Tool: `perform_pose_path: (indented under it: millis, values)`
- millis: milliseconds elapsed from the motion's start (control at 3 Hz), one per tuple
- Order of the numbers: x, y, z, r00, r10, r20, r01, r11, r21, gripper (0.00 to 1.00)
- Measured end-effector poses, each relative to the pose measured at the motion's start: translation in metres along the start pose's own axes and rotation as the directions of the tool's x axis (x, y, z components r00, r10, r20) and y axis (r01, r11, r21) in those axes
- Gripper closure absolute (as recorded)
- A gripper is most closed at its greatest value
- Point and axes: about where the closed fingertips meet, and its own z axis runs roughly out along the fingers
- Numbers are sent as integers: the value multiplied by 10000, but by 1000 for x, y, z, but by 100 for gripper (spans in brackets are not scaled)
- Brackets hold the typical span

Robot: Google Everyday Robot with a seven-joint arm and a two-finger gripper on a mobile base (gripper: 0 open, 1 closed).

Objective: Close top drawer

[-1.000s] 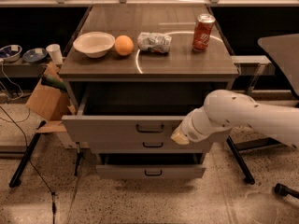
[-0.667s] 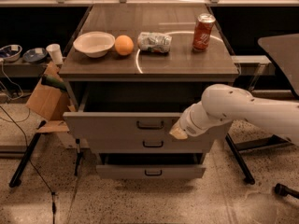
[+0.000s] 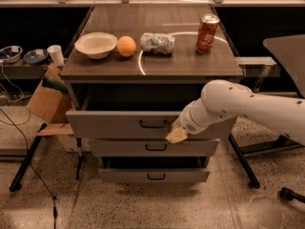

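Note:
The top drawer (image 3: 119, 124) is a wide grey drawer with a small dark handle (image 3: 153, 124) in the middle of its front. It stands partly pulled out, with a dark gap between its front and the cabinet top. My gripper (image 3: 176, 135) is at the end of the white arm (image 3: 228, 106) that comes in from the right. It rests against the drawer front just right of the handle.
On the cabinet top (image 3: 190, 66) stand a white bowl (image 3: 96, 44), an orange (image 3: 126, 46), a crumpled bag (image 3: 157, 43) and a red can (image 3: 207, 32). Two lower drawers (image 3: 152, 148) (image 3: 152, 175) sit below, the lowest slightly open. A cardboard box (image 3: 45, 101) is at the left.
The arm and gripper have moved left and toward the cabinet, and the top drawer has gone further in; the gap behind its front is narrower.

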Motion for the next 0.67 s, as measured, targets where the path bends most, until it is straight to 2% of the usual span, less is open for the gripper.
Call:
perform_pose_path:
  millis: [333,667]
  values:
    - [5,8,2,10000,11,47,-10,9998,-210,0]
    - [14,19,4,9999,72,78,-68,9990,-431,0]
